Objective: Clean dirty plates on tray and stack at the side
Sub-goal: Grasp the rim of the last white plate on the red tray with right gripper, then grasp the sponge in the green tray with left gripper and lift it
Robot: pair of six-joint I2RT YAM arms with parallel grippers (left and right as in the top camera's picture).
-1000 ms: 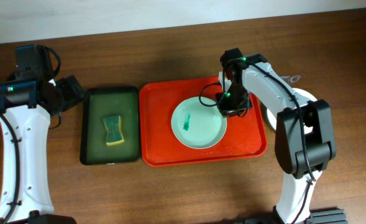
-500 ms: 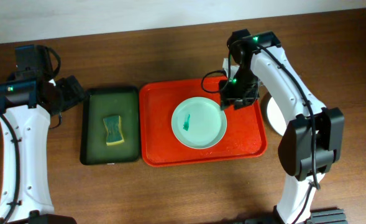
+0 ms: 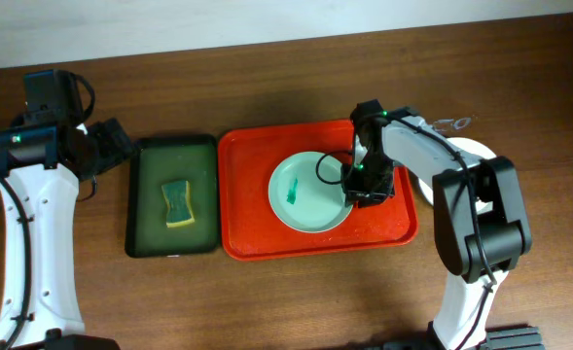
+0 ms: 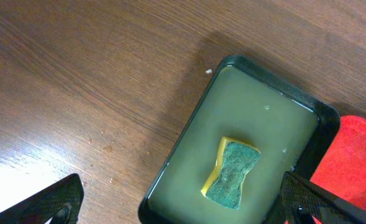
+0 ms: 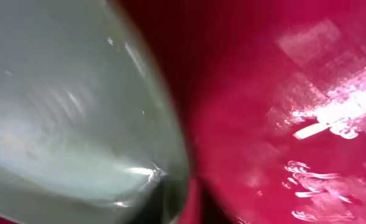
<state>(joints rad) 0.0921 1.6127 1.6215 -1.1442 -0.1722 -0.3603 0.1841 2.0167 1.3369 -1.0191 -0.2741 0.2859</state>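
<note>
**Now: one smeared plate on the red tray, right arm at its rim**

We see one pale mint plate (image 3: 310,192) lying flat in the middle of the red-orange tray (image 3: 252,238), with a small green smear (image 3: 292,192) left of its centre. The right pincer (image 3: 366,183) is down at the plate's right rim. From the right wrist, that edge fills the view against the wet red tray floor, too close and blurred, so we cannot tell whether the jaws are apart or closed on it. Just past the tray's right edge a white plate (image 3: 471,151) lies on the wooden surface (image 3: 267,87), partly hidden by the arm. Just beside the red tray, on its left, a dark green tray (image 3: 142,156) holds a yellow-and-green sponge (image 3: 177,202) in cloudy liquid. The left pincer (image 3: 109,144) hovers off that tray's far left corner, spread wide and holding nothing.
</note>
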